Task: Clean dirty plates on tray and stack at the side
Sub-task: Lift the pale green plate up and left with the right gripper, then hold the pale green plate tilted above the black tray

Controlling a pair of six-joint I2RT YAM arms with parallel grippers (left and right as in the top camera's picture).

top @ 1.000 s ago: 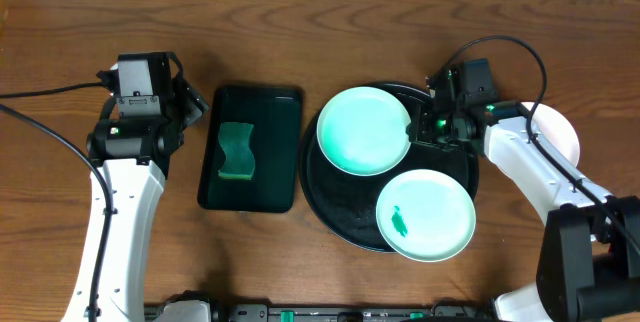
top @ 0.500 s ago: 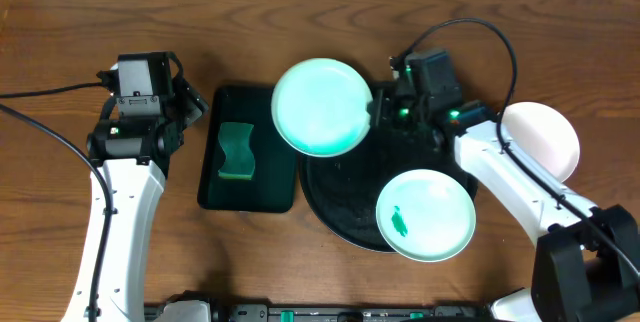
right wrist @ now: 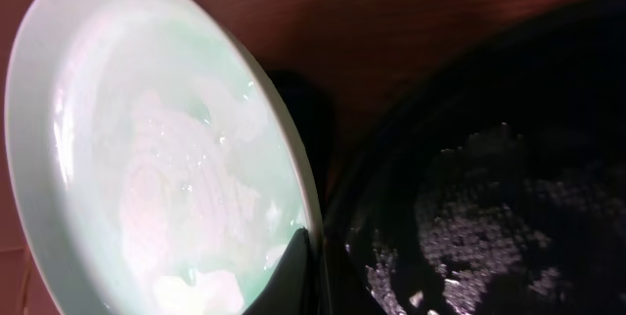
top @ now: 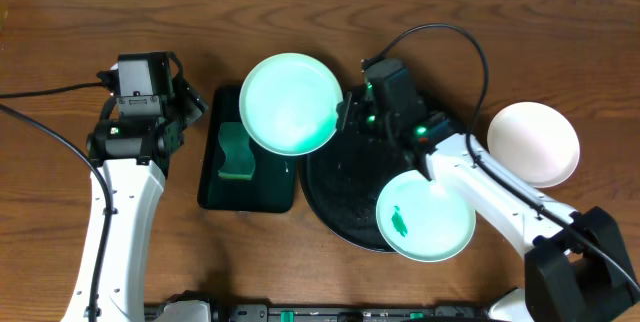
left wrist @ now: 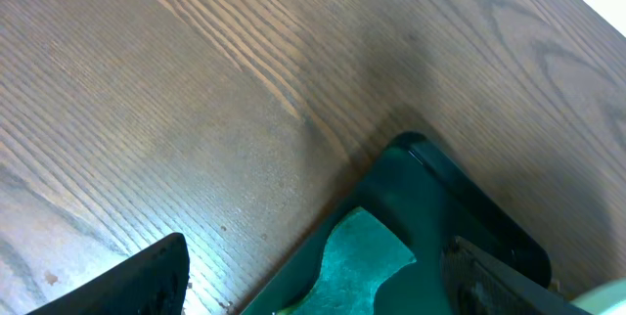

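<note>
- Found the left gripper [top: 192, 104] released, jaws spread wide and grasping nothing; placed toward the left edge of the desk [top: 60, 32], just beside the left side of the rectangular black tray [top: 215, 187].
- Noted that rectangular black tray left of the desk's centre, carrying a green sponge [top: 237, 152] near its middle.
- Recorded the first mint-green plate [top: 290, 102] held by its right rim, overlapping the far right corner of the rectangular black tray as seen from overhead; cannot tell its height above that tray. Saw no smear on its inner face; saw pale glossy patches there in the right wrist view.
- Found the right gripper [top: 350, 117] clenched on the rim of the first mint-green plate, above the far left rim of the round black tray [top: 335, 197]; one dark finger [right wrist: 286, 278] seen against the plate's edge in the right wrist view.
- Noted the round black tray right of the desk's centre, with glistening beads on its floor.
- Recorded the second mint-green plate [top: 425, 215] resting on the near right part of the round black tray, overhanging its rim, with a green smear [top: 399, 222] left of its middle.
- Recorded the white plate [top: 533, 142] on the desk toward the right edge, just beside the round black tray; cannot tell whether touching, the right arm crossing between.
</note>
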